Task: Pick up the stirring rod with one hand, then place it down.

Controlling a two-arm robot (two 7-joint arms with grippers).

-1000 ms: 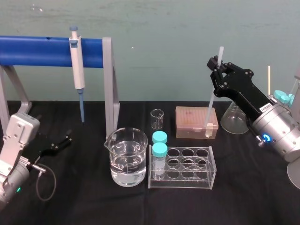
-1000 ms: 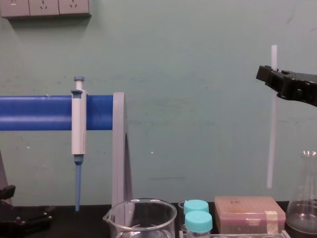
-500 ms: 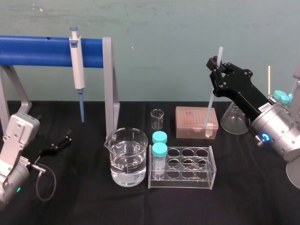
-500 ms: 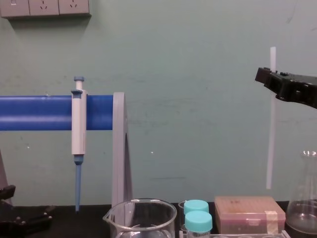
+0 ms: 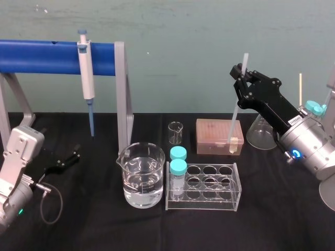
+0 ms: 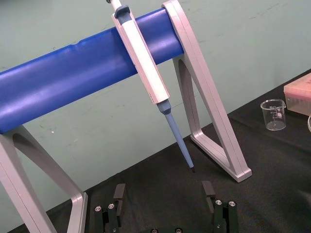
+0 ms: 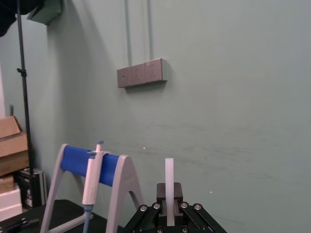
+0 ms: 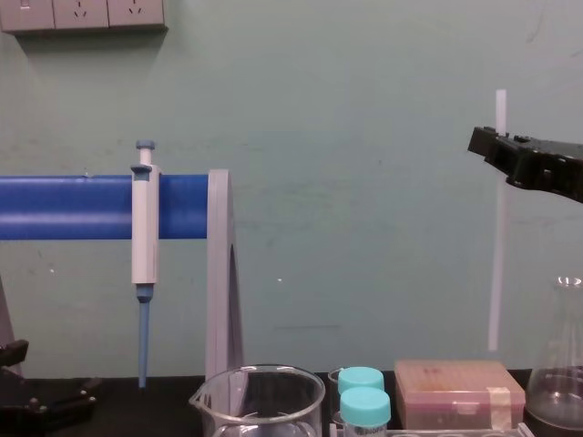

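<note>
Sinking slightly, stirring rod, clamped by right gripper

A white-and-blue pipette is hanging tip-down from a blue bar on grey legs at the back left of the black counter. Nearer the front, a glass beaker holding clear liquid is standing just beside a clear tube rack — two teal-capped vials are sitting in its left-hand holes. Behind them, a small beaker, a pinkish box and a conical flask are standing in a row.
</note>
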